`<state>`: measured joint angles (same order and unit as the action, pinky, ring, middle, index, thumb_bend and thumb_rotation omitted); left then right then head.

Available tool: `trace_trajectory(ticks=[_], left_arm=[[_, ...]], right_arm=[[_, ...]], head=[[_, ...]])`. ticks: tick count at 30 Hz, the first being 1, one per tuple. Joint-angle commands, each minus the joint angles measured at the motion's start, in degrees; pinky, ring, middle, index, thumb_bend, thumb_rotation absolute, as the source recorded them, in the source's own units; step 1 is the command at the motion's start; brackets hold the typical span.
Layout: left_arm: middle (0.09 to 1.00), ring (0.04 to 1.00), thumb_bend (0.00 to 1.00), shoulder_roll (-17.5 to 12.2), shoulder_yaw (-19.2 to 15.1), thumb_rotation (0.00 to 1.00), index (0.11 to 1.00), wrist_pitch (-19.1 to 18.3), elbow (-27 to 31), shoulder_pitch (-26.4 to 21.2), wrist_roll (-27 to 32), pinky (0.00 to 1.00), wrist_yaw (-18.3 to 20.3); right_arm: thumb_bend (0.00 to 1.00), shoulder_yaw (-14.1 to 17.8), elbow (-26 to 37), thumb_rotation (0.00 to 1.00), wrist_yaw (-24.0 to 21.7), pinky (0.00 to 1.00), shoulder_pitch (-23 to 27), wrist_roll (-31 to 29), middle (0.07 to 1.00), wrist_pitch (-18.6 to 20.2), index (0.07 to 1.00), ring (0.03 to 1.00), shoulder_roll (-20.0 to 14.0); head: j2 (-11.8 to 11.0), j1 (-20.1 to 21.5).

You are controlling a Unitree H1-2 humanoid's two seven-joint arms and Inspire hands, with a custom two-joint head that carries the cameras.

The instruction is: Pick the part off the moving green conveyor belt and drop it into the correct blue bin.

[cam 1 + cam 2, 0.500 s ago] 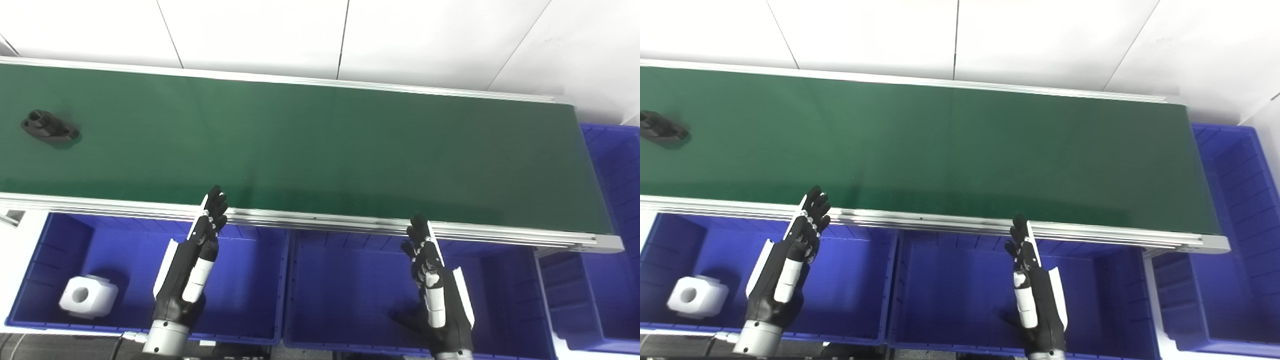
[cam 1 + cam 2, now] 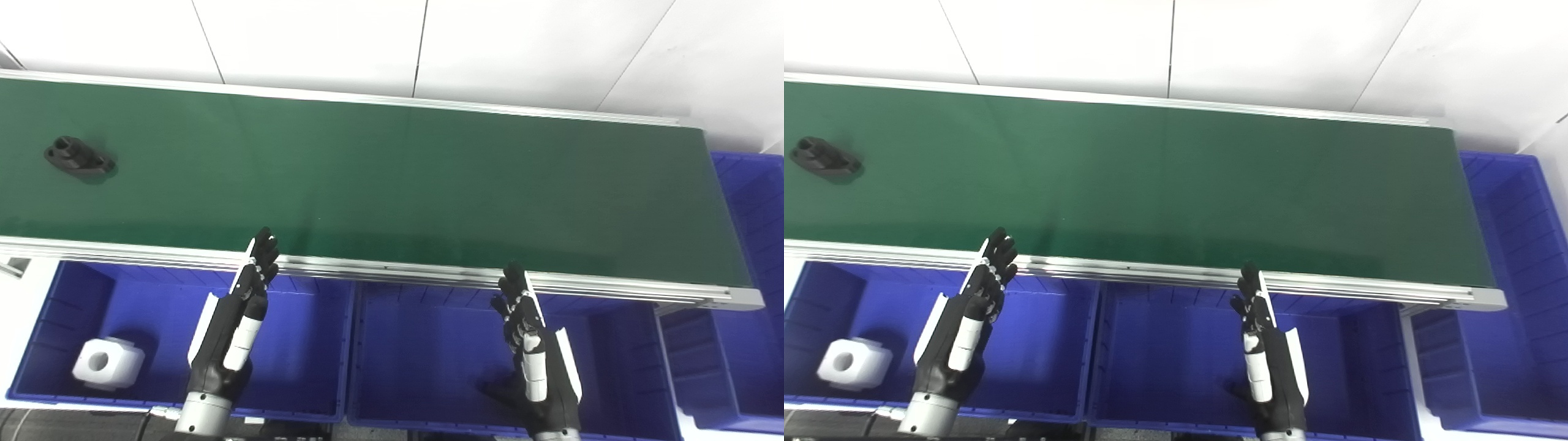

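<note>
Black part [image 2: 79,157] sits on the green belt [image 2: 392,177], far left end, flat, well apart from both hands. Left hand [image 2: 236,324] hovers over the left blue bin [image 2: 306,392], fingers [image 2: 264,245] extended and slightly apart, tips at the belt's near rail [image 2: 392,269], holding nothing. Right hand [image 2: 533,355] same pose over the middle bin [image 2: 429,367], fingers spread a bit, empty, tips just at the rail. White block w/ a hole [image 2: 108,364] lies in the left bin's near-left corner. Third bin [image 2: 753,202] at the belt's right end (only partly in view). White wall panels [image 2: 392,43] behind the belt.
</note>
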<state>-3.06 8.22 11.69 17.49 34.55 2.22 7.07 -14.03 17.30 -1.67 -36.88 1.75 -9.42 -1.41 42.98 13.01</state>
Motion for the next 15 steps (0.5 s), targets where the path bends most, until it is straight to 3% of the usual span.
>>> trace_trajectory(ticks=[1, 15], left_arm=[[1.0, 1.0, 0.74, -0.2, 0.1, 0.92, 1.0, 1.1, 1.7, 0.0, -0.4, 1.0, -0.1], [1.0, 1.0, 0.74, -0.2, 0.2, 0.92, 1.0, 1.4, 1.3, -0.3, -0.9, 1.0, 0.0]], right_arm=[[0.9, -0.1, 1.1, 1.0, -0.5, 0.95, -0.2, -0.2, 1.0, -2.3, 1.0, 1.0, 0.1], [0.9, 0.2, 0.8, 0.99, -0.4, 0.94, 0.1, -0.7, 1.0, -2.3, 1.0, 0.995, 0.2]], head=[[0.1, -0.1], [-0.1, -0.2]])
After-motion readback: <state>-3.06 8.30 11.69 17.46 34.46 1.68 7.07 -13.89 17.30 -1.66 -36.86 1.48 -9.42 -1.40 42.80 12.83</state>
